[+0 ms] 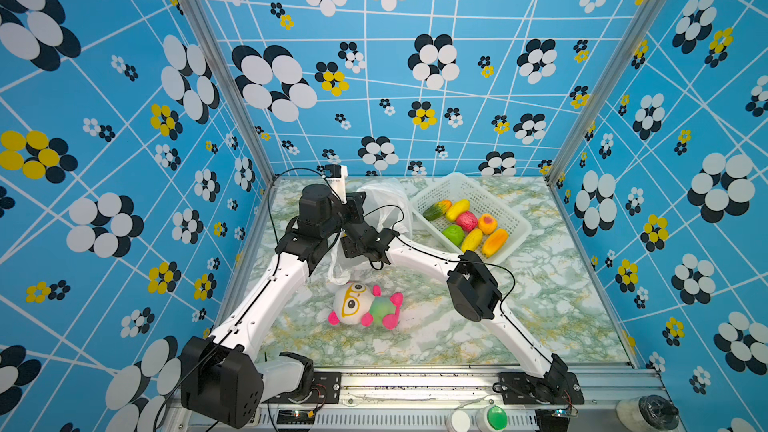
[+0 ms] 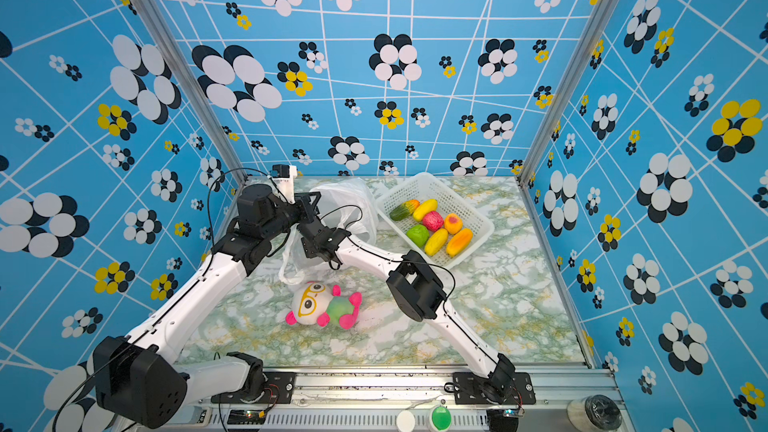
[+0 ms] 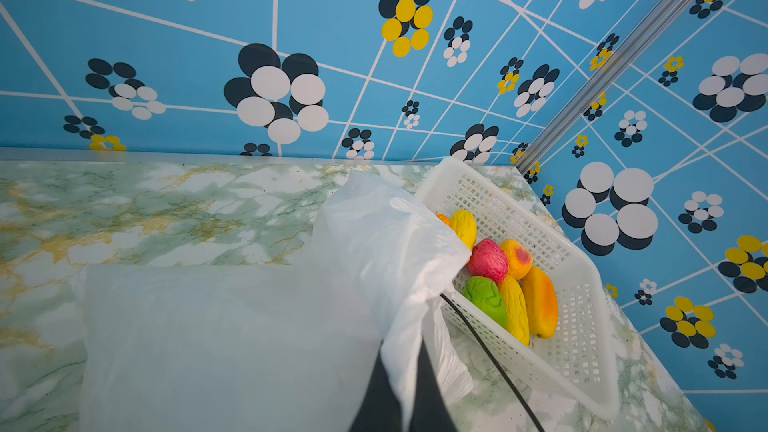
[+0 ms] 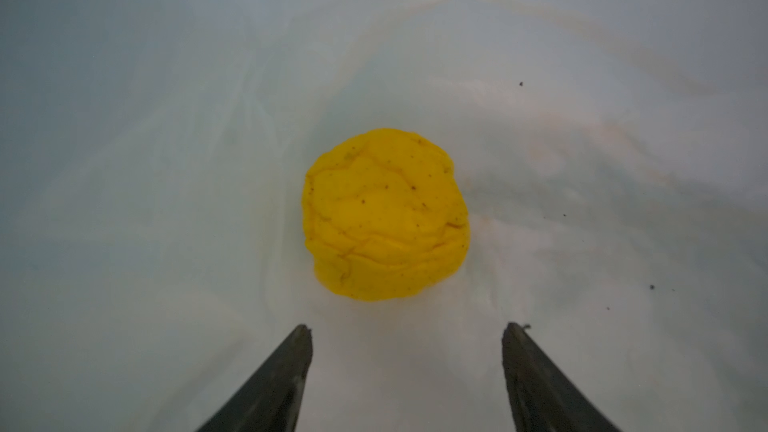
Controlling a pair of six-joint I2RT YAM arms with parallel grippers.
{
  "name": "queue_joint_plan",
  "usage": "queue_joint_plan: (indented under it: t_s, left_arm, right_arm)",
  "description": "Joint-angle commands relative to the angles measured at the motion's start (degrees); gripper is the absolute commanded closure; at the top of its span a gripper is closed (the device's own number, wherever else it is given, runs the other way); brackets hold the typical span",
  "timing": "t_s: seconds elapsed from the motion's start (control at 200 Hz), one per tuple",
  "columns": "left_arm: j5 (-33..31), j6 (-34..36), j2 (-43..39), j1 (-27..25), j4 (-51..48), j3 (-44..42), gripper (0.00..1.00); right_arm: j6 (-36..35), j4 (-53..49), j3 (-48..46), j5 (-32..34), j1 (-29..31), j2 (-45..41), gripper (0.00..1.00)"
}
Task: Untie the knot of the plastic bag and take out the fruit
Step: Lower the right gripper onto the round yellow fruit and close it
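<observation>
**One fruit in the bag, seven in the basket**

The table (image 1: 540, 305) has a shiny top that looks like white stone with green and gold streaks. Blue walls (image 1: 415, 76) with white lines and black, white and yellow flowers stand on the left, right and far sides. Grey metal posts (image 1: 216, 64) run up the two far corners.

A white basket (image 1: 519, 222) full of small holes sits at the far right. Seven toy fruits (image 1: 465, 222) lie in it: yellow, orange, pink-red and green. The plastic bag (image 1: 386, 197) is just left of the basket, at the far middle. A plush doll (image 1: 365, 305) lies nearer, in the middle of the table.

Both top views show the two arms meeting at the bag, but not what is inside it. The right wrist view does. It shows white bag film all around and a round yellow fruit (image 4: 386, 214) lying on it. The right gripper (image 4: 409, 328) has its fingers spread wide, just short of that fruit, and holds nothing.

The left wrist view shows the left gripper (image 3: 403, 371) squeezed tight on a strip of the bag. The bag spreads out in front of it, with the basket just beyond.
</observation>
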Motion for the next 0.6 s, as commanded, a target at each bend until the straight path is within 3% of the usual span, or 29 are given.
queue_joint_plan:
  t_s: [0.0, 0.155, 0.305, 0.595]
  left_arm:
    - [-0.8, 1.1, -1.5, -0.3, 0.2, 0.2, 1.0]
    - [-1.0, 1.1, -1.8, -0.3, 0.3, -0.2, 1.0]
    - [-0.5, 1.1, -1.8, -0.3, 0.4, -0.1, 1.0]
    - [2.1, 1.7, -1.9, -0.4, 1.6, -0.5, 1.0]
  right_arm:
    - [0.1, -2.8, 1.3, 4.8, 0.3, 1.1, 0.18]
    - [-1.4, 0.5, 0.8, 5.7, 0.2, 1.1, 0.01]
    - [-2.6, 2.2, 4.4, 3.5, -0.1, 3.7, 0.01]
    - [1.0, -4.4, 21.0, -0.3, -1.5, 14.9, 0.01]
